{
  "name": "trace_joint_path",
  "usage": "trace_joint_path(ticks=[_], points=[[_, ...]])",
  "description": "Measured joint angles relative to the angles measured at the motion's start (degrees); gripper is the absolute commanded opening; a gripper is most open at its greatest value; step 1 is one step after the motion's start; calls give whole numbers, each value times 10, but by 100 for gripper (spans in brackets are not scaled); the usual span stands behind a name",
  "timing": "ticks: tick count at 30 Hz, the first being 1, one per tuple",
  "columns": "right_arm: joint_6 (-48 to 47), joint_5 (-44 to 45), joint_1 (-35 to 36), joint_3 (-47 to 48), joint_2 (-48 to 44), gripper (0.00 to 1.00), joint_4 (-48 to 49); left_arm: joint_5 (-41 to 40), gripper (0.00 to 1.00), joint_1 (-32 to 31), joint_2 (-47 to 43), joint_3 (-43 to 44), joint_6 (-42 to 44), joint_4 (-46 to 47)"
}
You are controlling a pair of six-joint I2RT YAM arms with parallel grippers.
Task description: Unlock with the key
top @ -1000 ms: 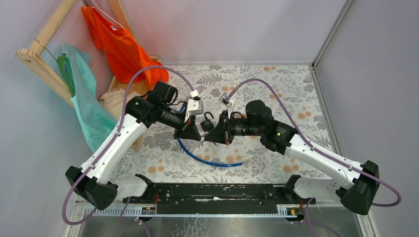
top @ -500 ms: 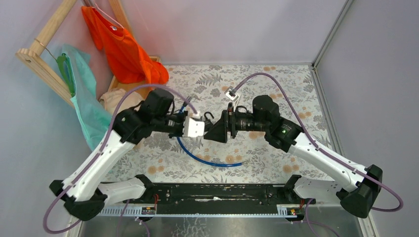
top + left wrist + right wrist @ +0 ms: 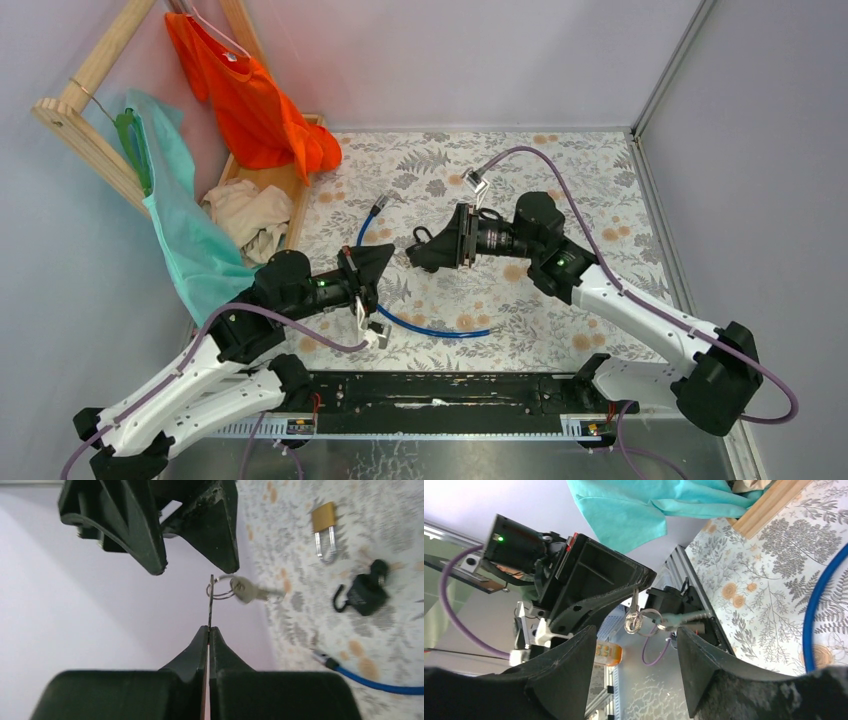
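Observation:
My left gripper (image 3: 209,629) is shut on the thin blade of a small all-silver key (image 3: 211,600), seen edge on, with a ring and a second silver key (image 3: 250,591) hanging from it. It also shows in the top view (image 3: 388,254). My right gripper (image 3: 634,635) is open and empty, facing the left one; the silver keys (image 3: 632,622) dangle ahead of its jaws. A black padlock (image 3: 367,592) with its shackle swung open lies on the floral cloth, just below the right gripper (image 3: 420,258) in the top view. The black-headed key sticks in the black padlock.
A brass padlock (image 3: 325,522) lies beyond the black one. A blue cable (image 3: 430,328) curves across the cloth between the arms. A wooden rack (image 3: 90,100) with orange and teal garments and a wooden tray (image 3: 296,185) of cloth stand at the left.
My left arm has risen and pulled back toward the near left, away from the padlock and the right gripper. The right gripper rose slightly and stays above the padlock.

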Motion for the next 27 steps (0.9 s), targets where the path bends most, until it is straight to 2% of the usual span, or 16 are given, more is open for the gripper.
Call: trace_joint_path(ticks=[6, 10, 20, 23, 27], points=[[47, -19, 0, -13, 8, 53, 71, 2, 0, 0, -17, -43, 101, 97], [73, -33, 0, -25, 18, 43, 123, 5, 0, 0, -19, -49, 134, 121], [139, -59, 0, -58, 35, 38, 245, 17, 0, 0, -24, -71, 192, 159], [160, -57, 0, -66, 45, 24, 287, 24, 0, 0, -33, -91, 220, 173], [188, -50, 0, -73, 68, 14, 330, 25, 0, 0, -37, -106, 252, 200]])
